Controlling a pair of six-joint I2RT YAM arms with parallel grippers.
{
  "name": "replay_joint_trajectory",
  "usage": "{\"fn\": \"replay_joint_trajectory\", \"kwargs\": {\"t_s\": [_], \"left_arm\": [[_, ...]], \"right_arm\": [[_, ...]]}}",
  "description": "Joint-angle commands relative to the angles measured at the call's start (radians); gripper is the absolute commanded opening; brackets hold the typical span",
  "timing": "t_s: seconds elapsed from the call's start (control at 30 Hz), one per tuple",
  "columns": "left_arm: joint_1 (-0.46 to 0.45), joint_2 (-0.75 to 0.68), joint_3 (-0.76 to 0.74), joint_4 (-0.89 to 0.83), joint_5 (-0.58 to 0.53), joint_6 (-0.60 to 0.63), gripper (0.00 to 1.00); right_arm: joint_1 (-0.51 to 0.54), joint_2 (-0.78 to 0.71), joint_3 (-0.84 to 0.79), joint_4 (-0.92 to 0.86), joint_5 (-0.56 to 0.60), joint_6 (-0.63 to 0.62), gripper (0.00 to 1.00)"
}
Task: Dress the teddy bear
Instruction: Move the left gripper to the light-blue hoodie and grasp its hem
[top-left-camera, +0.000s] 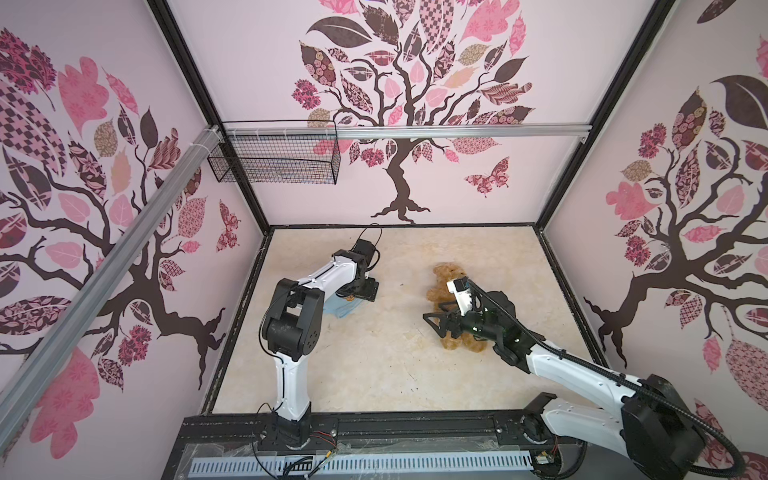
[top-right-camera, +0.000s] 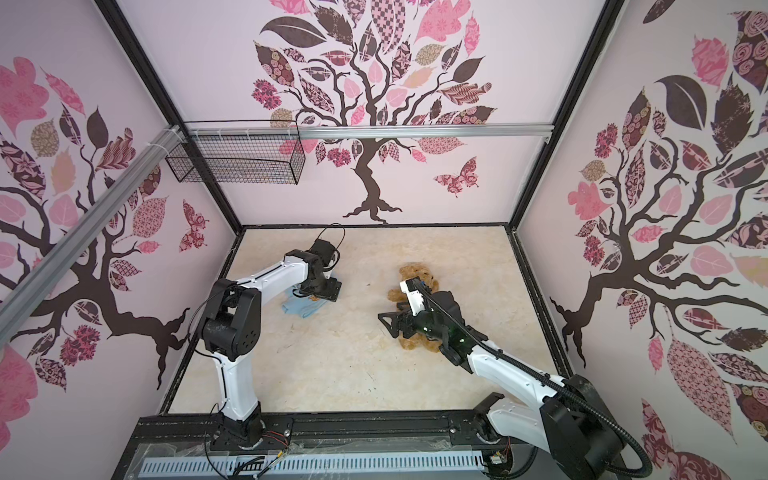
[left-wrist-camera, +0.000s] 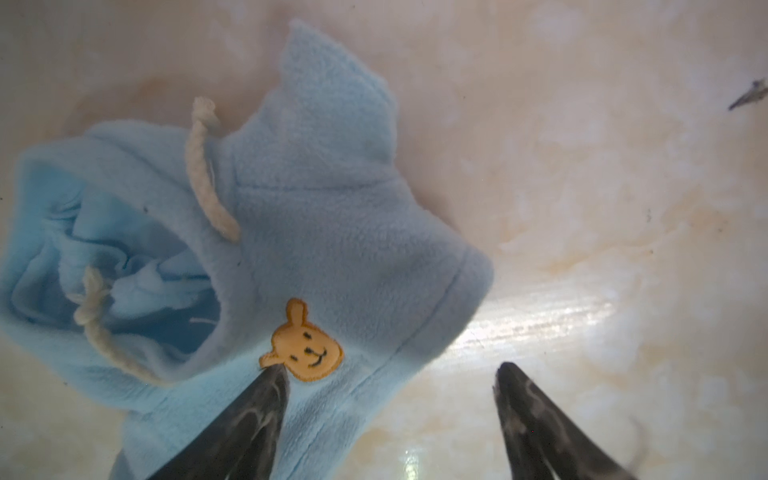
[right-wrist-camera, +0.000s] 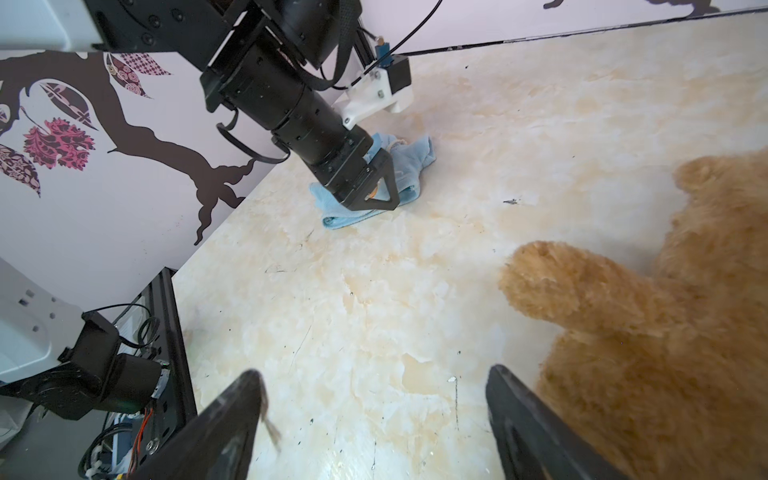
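The teddy bear (top-left-camera: 445, 279) (top-right-camera: 414, 275) lies on its back right of the middle of the table, its belly and legs partly hidden by my right arm. My right gripper (top-left-camera: 434, 326) (right-wrist-camera: 374, 376) hovers open at the bear's left side with only bare table between its fingers; the bear's fur (right-wrist-camera: 665, 340) is next to one finger. A light-blue fleece shirt (left-wrist-camera: 332, 208) (top-left-camera: 340, 311) (top-right-camera: 301, 311) with an orange bear-face emblem (left-wrist-camera: 305, 347) lies crumpled at the left. My left gripper (left-wrist-camera: 390, 372) (right-wrist-camera: 374, 195) points down over it, open, one finger on the fabric beside the emblem, the other over bare table.
A black wire basket (top-left-camera: 274, 160) hangs on the aluminium rail (top-left-camera: 457, 132) at the back left. Patterned walls close in three sides. The black frame (top-left-camera: 374, 428) with both arm bases runs along the front. A small dark speck (right-wrist-camera: 512, 201) lies between shirt and bear.
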Motion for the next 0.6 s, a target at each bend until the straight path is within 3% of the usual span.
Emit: {"fn": "replay_joint_trajectory", "kwargs": {"t_s": [0.0, 0.13, 0.4, 0.57], "left_arm": [[-0.003, 0.029, 0.062, -0.026, -0.050, 0.003, 0.78], [-0.003, 0.058, 0.073, -0.025, -0.068, 0.010, 0.66], [0.003, 0.035, 0.052, -0.010, -0.062, 0.004, 0.23], [0.005, -0.015, -0.001, -0.002, 0.029, -0.065, 0.00]], "right_arm": [[-0.003, 0.005, 0.006, 0.039, -0.024, 0.016, 0.87], [-0.003, 0.012, 0.007, 0.036, -0.022, 0.018, 0.87], [-0.003, 0.023, 0.024, 0.011, -0.010, 0.007, 0.88], [0.001, 0.044, 0.024, 0.049, -0.030, 0.051, 0.85]]}}
